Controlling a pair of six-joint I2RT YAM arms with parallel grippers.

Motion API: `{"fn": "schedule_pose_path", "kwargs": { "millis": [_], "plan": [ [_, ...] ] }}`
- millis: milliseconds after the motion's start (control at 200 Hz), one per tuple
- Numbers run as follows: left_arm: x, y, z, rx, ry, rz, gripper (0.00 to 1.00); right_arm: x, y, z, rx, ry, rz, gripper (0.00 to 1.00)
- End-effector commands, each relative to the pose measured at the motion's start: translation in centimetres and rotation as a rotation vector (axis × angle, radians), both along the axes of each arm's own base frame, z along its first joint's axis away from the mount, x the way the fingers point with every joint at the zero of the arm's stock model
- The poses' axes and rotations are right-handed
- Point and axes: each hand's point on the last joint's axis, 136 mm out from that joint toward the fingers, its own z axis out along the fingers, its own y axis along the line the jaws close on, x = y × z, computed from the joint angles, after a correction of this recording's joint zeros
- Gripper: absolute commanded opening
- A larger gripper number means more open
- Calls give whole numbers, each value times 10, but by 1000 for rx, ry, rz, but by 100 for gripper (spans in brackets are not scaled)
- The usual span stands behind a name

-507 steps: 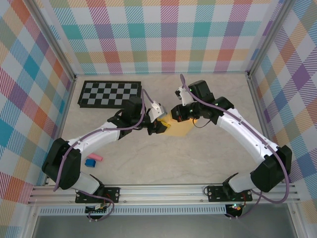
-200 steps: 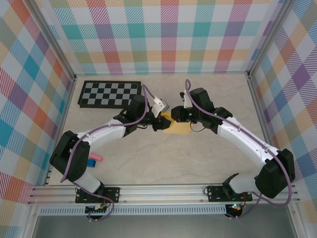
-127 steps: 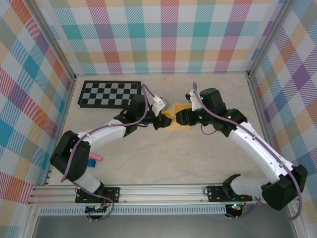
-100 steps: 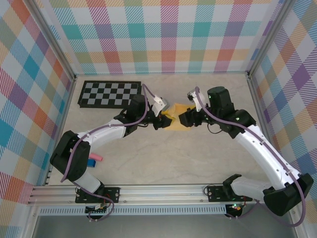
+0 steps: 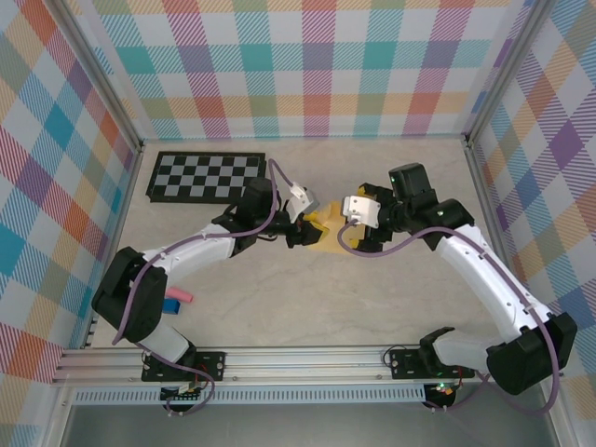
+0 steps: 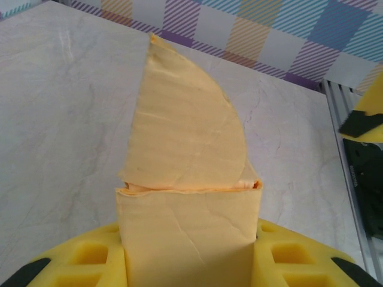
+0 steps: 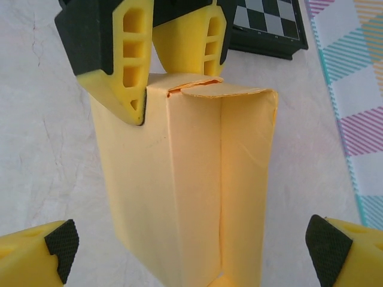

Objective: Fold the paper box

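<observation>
The paper box (image 5: 326, 235), near the middle of the table (image 5: 279, 298), already looks like a box. The left gripper (image 6: 188, 263) pinches one end. The right gripper (image 7: 192, 242) stands wide apart. A flap (image 6: 185, 125) probably needs tucking.

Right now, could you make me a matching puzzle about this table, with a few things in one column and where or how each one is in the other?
Things
1. paper box
2. checkerboard panel
3. left gripper
4. right gripper

Place or state
A. jaws wide open
B. lying flat at the table's far left
C. clamped shut on the card
D. yellow-orange, between the two grippers

Pairs: 1-D, 2-B, 3-C, 4-A
</observation>
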Motion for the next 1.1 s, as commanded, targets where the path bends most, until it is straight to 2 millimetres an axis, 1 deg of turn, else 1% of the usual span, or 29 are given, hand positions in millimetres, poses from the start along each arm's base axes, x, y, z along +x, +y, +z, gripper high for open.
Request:
{"fn": "schedule_pose_path", "kwargs": {
  "millis": [0,50,145,205,265,365,435,580,660,740,815,900,965,1095],
  "plan": [
    [-7,1,32,-50,-63,-51,23,13,7,-2,-12,-85,89,100],
    [-8,1,33,-52,-64,-59,23,21,7,-7,-11,-91,69,100],
    [-6,1,34,-57,-53,-44,23,16,12,-16,8,-17,93,100],
    [0,2,35,-62,-38,-15,23,12,15,-21,23,36,97,97],
    [4,1,38,-81,-23,5,22,12,17,-27,36,55,85,93],
    [11,-1,40,-110,14,39,22,15,16,-32,42,-1,74,87],
    [15,-3,40,-118,41,52,22,15,16,-32,36,-47,75,79],
    [19,-7,43,-144,70,56,21,13,14,-37,10,-80,75,68],
    [20,-8,40,-137,86,53,21,14,12,-39,5,-97,62,67],
    [23,-9,41,-148,96,59,22,12,13,-36,28,-106,56,65],
    [24,-9,42,-161,103,69,21,6,15,-36,43,-109,72,62],
    [30,-9,43,-168,113,97,21,0,14,-42,28,-107,79,56],
    [31,-9,41,-163,125,101,21,-5,13,-45,37,-102,80,56],
    [30,-9,37,-157,123,99,21,-12,13,-44,67,-80,70,61]
  ]
}}
